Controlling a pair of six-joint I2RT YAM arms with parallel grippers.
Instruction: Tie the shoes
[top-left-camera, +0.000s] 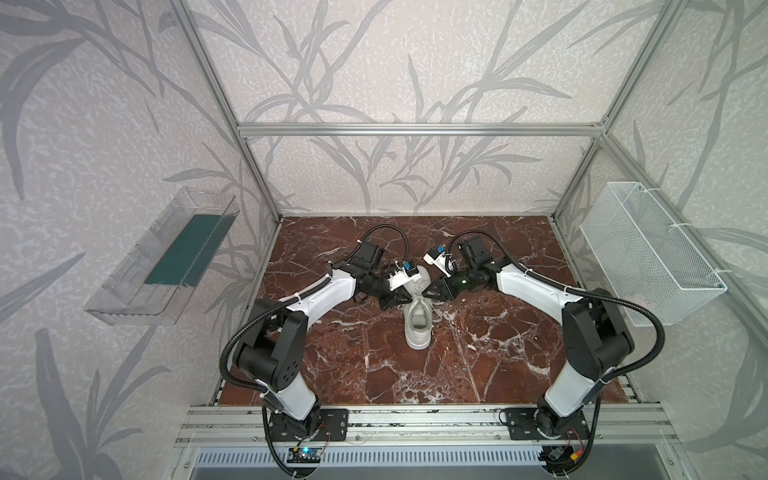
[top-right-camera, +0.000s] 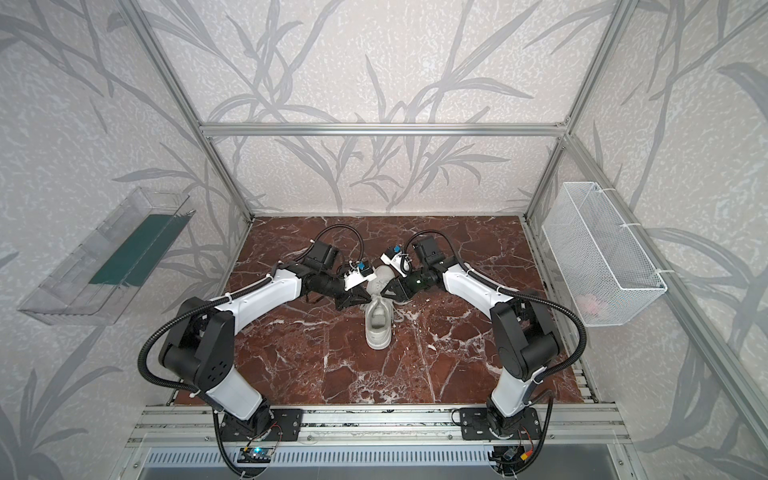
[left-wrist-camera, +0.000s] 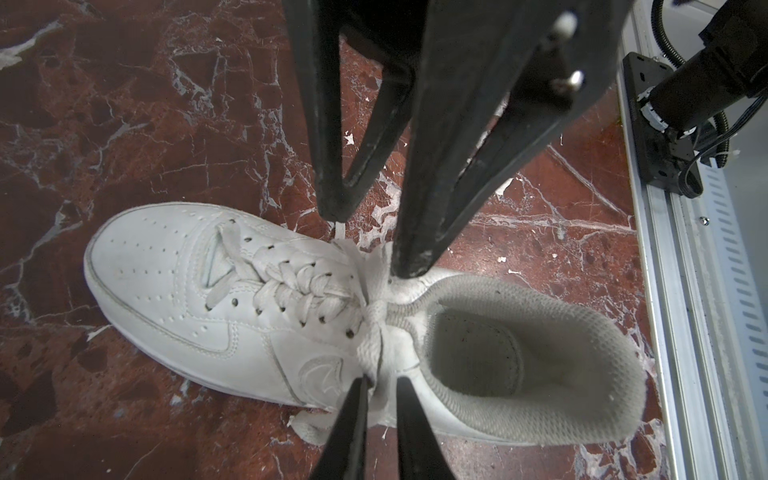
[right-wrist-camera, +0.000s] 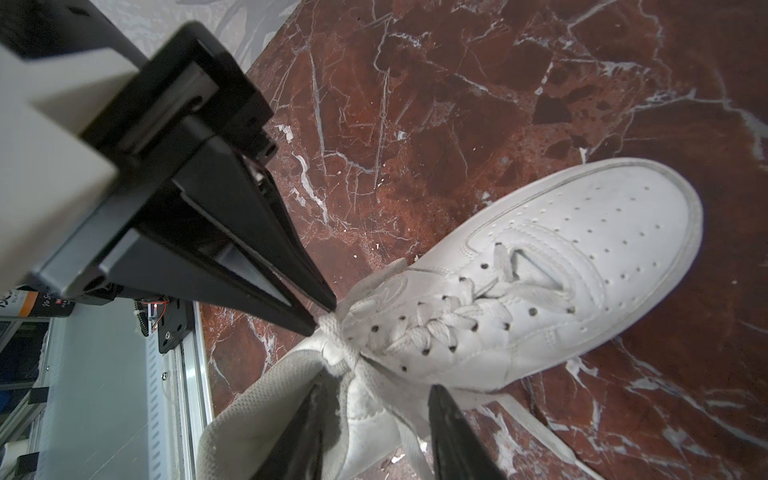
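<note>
On the marble table (top-left-camera: 498, 353), mid-surface, stood one white sneaker (top-left-camera: 419, 328), its laces (left-wrist-camera: 291, 286) gathered in a knot (left-wrist-camera: 376, 311). The left gripper (left-wrist-camera: 381, 380) was part open around lace. The right gripper (right-wrist-camera: 374, 386) had its jaws apart, astride lace. Step judged: tightening. Next move needed: closure of both grippers, then opposed pulls.

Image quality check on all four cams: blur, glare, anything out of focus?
Both top views: even soft light, no hard shadows, sneaker small, lace detail lost. Left wrist view: sneaker sharp, right gripper dark, its base soft near the lens. Right wrist view: left gripper housing blurred up close; toe sharp, no glare.
</note>
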